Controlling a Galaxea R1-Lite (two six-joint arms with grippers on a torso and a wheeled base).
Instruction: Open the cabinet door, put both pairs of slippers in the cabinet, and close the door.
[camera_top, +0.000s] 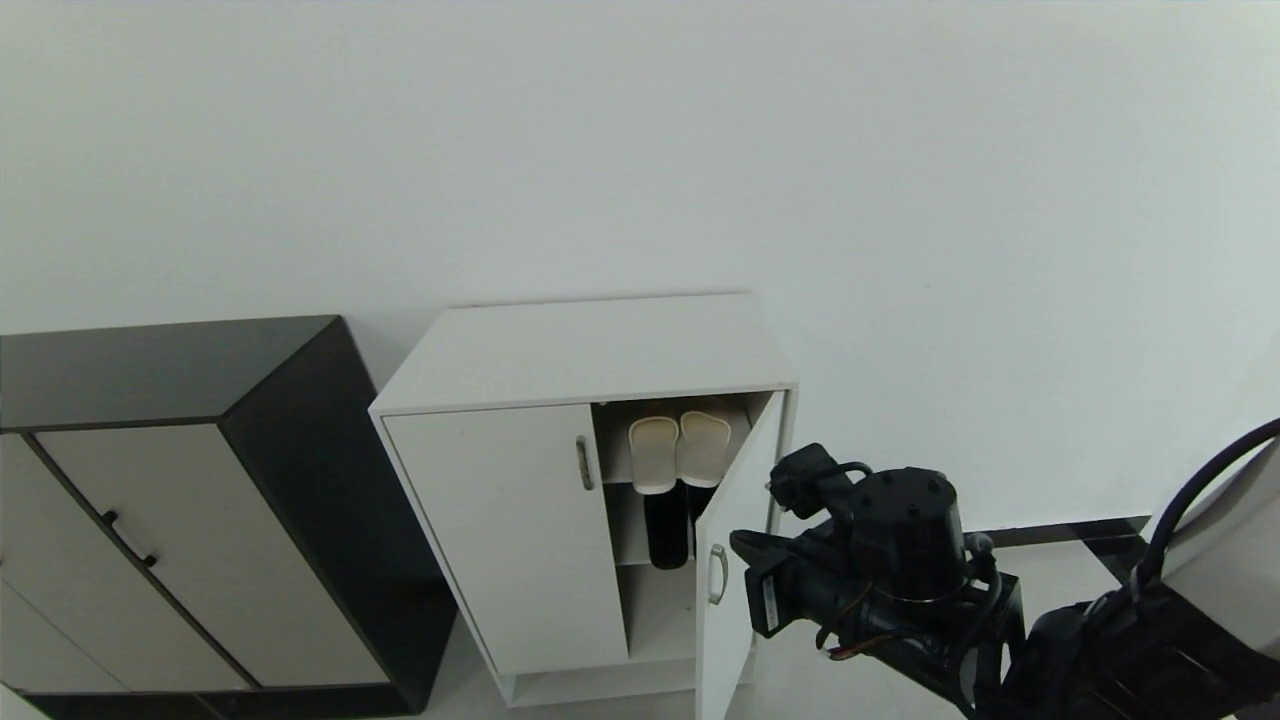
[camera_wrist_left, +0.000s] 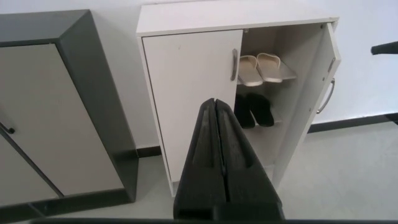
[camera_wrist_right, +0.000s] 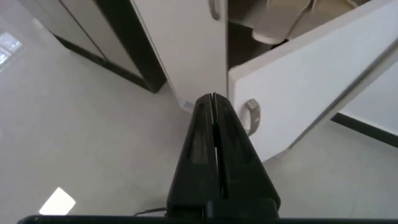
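- Right gripper (camera_wrist_right: 213, 98) pinched closed near the handle (camera_wrist_right: 252, 116) of the half-open door (camera_top: 742, 488); left gripper (camera_wrist_left: 214, 101) likewise closed, I note.
- White cabinet (camera_top: 580, 350) holds 2 pairs: cream slippers (camera_top: 680, 450) upper shelf, black slippers (camera_top: 667, 530) below.

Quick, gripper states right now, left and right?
Left gripper: closed, holding nothing.
Right gripper: closed, holding nothing, close to the door handle.

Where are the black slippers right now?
In the head view, the black slippers are inside the white cabinet, in its open right side, directly below the white slippers.
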